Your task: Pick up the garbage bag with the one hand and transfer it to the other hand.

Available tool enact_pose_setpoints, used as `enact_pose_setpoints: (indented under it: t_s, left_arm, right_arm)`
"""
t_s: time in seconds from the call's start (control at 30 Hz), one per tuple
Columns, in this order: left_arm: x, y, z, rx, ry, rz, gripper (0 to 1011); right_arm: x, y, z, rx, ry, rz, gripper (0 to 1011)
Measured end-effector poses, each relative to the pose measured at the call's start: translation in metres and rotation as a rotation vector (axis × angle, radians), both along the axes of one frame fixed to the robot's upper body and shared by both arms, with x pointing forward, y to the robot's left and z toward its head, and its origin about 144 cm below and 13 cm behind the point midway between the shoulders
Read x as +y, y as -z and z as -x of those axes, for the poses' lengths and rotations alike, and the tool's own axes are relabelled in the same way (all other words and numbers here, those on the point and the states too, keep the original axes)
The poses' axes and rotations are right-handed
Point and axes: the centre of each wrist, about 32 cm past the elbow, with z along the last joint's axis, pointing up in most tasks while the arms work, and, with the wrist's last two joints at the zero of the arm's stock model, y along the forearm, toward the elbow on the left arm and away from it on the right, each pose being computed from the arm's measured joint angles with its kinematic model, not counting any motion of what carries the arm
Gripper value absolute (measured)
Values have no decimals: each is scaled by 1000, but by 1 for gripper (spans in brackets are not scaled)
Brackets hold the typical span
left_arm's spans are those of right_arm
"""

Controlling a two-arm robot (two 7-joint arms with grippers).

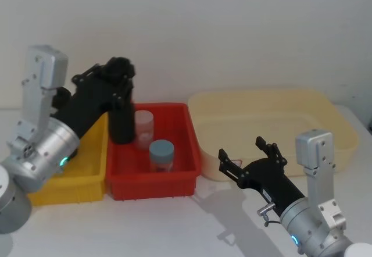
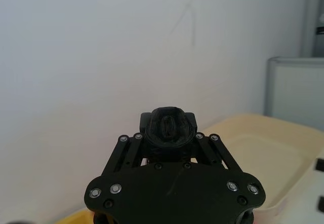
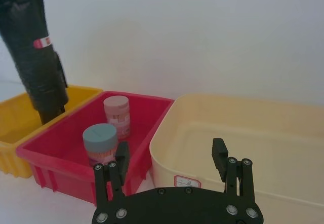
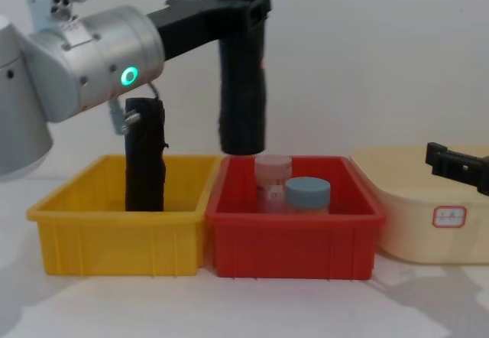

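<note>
**Q:** Where is the garbage bag located?
**A:** It is shown upright above the left edge of the red bin, with the jaws of the left gripper clamped on its top end.
**Q:** And the right gripper?
**A:** Its jaws are shown apart, near the beige tub. The roll is judged light, crinkly and yielding, so a mid-length hold is advised

You can read nothing: the sticker on the tub, the band on the bag and the jar labels are illegible.
</note>
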Motion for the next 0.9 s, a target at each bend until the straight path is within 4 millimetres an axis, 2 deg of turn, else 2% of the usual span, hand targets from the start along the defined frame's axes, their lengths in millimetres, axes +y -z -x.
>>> enact_pose_setpoints:
  t_s: [0.2,0.47,0.9]
  left_arm:
    - [-14,-9,-5,-1,78,3,365]
    - [-43,-17,-16,16,218,4,364]
    - [-74,-17,-23,61,339,5,364]
  right_arm:
    - [0,0,0,0,0,0,1000]
    - [0,0,0,0,0,0,1000]
    - [0,0,0,0,0,0,1000]
